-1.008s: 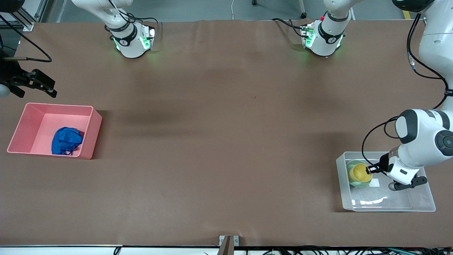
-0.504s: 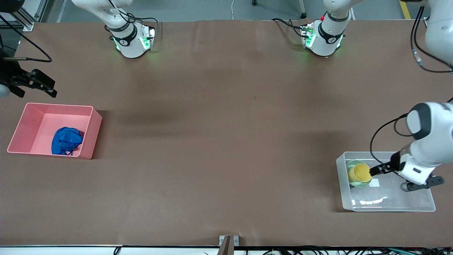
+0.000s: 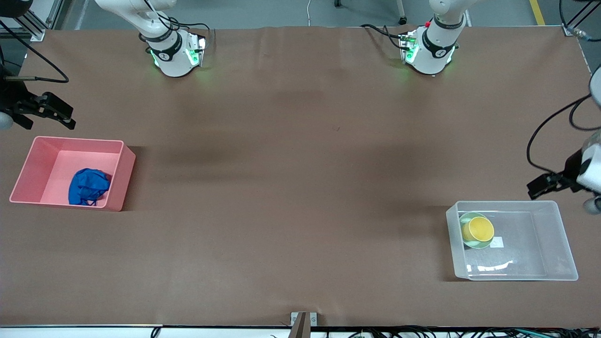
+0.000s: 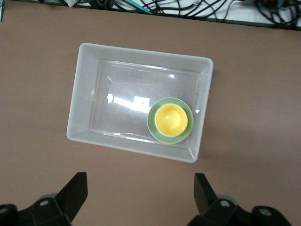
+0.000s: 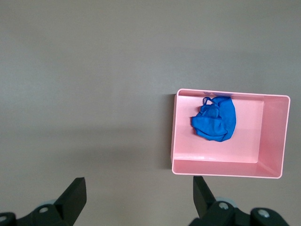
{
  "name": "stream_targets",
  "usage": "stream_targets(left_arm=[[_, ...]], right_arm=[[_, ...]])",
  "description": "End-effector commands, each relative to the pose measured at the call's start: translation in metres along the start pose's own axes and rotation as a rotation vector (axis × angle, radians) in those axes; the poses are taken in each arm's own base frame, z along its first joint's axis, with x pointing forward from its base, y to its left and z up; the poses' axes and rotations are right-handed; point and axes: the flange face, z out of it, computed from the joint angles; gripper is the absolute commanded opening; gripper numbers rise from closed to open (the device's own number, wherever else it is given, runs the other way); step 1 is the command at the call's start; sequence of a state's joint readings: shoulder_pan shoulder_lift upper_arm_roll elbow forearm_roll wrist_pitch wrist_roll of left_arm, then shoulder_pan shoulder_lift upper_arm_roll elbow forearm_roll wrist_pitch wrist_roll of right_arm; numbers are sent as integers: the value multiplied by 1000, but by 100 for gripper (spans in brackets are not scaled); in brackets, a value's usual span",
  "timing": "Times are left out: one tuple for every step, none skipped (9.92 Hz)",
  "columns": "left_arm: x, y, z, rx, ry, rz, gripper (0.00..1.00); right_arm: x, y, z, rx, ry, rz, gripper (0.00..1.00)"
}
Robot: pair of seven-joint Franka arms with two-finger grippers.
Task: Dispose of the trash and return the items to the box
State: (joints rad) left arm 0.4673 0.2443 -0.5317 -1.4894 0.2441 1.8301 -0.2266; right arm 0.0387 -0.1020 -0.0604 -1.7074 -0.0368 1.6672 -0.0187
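Trash, the blue cloth wad, lay in the pink bin at the right arm's end of the table, and my right gripper hung above the table beside that bin, fingers spread and empty. At the left arm's end the yellow cup sat in the green bowl inside the clear box. My left gripper hung above the table just beside the box, fingers apart, holding nothing.
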Motion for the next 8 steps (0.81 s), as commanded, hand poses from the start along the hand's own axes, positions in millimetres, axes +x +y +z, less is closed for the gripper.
stream_targets(left_arm=[[-9, 17, -24, -19, -70, 38, 100], [-18, 20, -44, -18, -69, 59, 100], [-27, 25, -63, -42, -60, 108, 100], [-32, 27, -75, -64, -49, 131, 100], [-39, 28, -87, -82, -39, 140, 100], [-49, 35, -91, -73, -47, 162, 100], [-60, 37, -94, -71, -58, 162, 100], [-74, 45, -94, -88, -86, 166, 100]], right_arm=[[0, 1, -4, -10, -1, 6, 100], [0, 2, -4, -10, -1, 7, 100], [0, 2, -4, -10, -1, 7, 100], [0, 3, -4, -10, -1, 9, 100], [0, 3, -4, -10, -2, 9, 100], [-1, 3, -4, -10, -2, 9, 100], [0, 3, -4, -10, -2, 9, 100], [0, 3, -3, -10, -4, 10, 100]])
